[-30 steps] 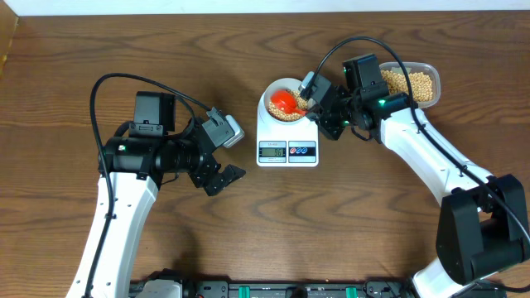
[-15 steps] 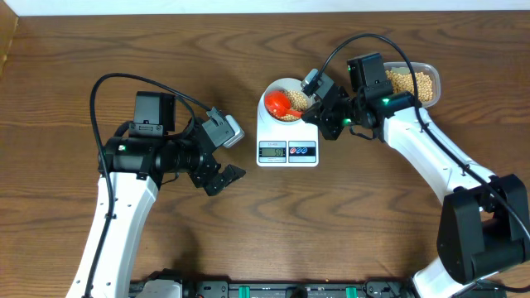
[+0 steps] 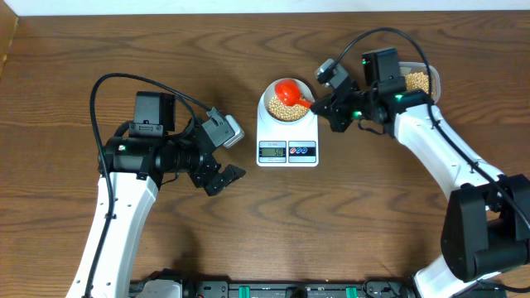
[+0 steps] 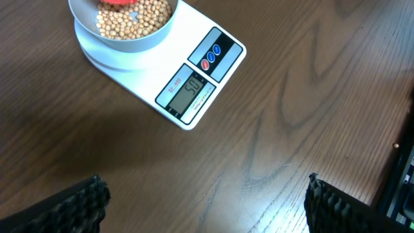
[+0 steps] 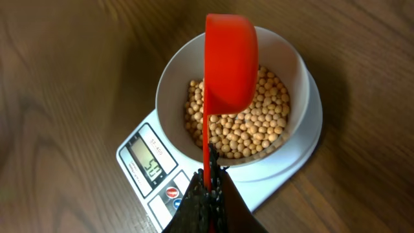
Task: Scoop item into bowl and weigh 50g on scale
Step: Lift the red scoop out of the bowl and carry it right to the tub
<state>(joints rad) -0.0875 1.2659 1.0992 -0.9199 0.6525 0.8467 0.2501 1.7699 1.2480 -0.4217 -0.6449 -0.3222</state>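
The pale bowl (image 3: 287, 101) sits on the white scale (image 3: 287, 150) and holds tan beans (image 5: 242, 126). The scale's display (image 4: 189, 91) seems to read 50. My right gripper (image 5: 209, 188) is shut on the handle of a red scoop (image 5: 229, 61), held above the beans with its cup turned on its side. In the overhead view the scoop (image 3: 290, 88) is near the bowl's far rim. My left gripper (image 3: 222, 170) is open and empty, left of the scale above bare table. The bowl also shows in the left wrist view (image 4: 123, 29).
A clear plastic tub (image 3: 418, 80) with more beans stands at the back right, partly hidden by my right arm. Bare brown wooden table (image 3: 348, 223) lies in front of the scale. Arm bases and cables run along the near edge.
My right gripper has lifted the red scoop a little. The scoop now sits near the bowl's far rim. The left arm has not moved.
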